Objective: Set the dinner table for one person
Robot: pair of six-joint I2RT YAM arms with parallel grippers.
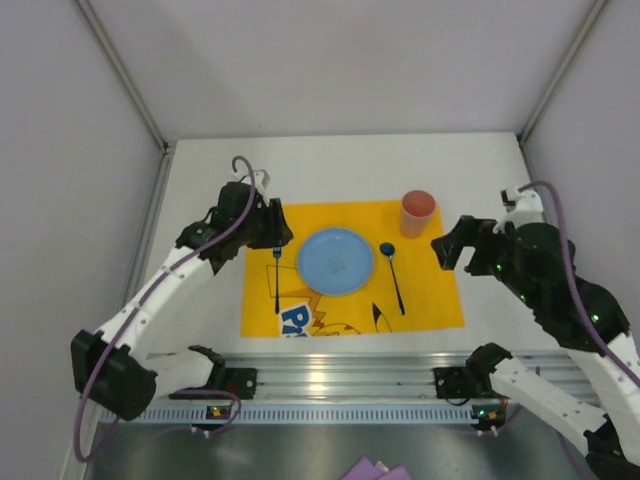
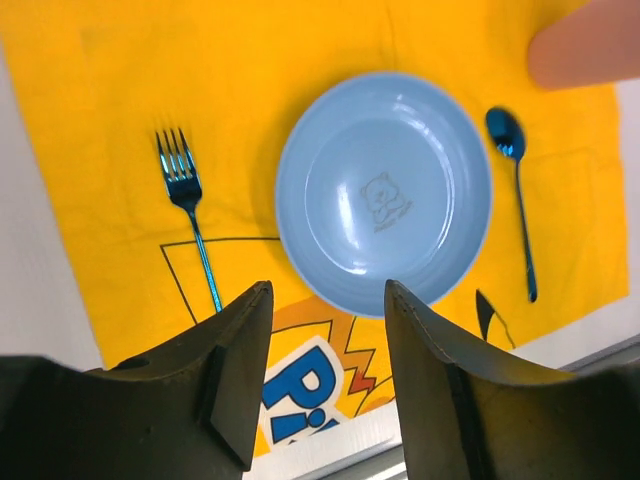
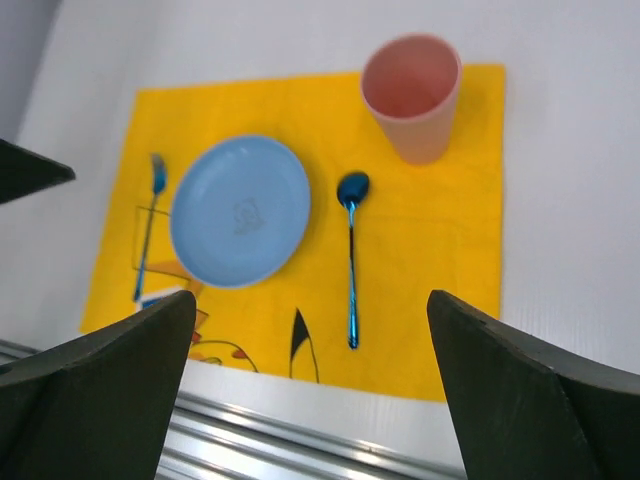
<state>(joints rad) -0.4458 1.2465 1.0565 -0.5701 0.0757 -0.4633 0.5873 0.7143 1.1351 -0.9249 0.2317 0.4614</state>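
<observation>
Cup (image 2: 585, 45) partly cropped, plate (image 2: 384, 192) motif perhaps a bear, left end effector (image 2: 328, 292), right end effector (image 3: 311, 300) both released

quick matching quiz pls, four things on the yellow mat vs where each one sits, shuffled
Things:
1 fork
2 plate
3 spoon
4 cup

Places:
a far right corner of the yellow mat
b middle of the mat
c just left of the plate
d just right of the plate

Pairs: 1-c, 2-b, 3-d, 4-a
</observation>
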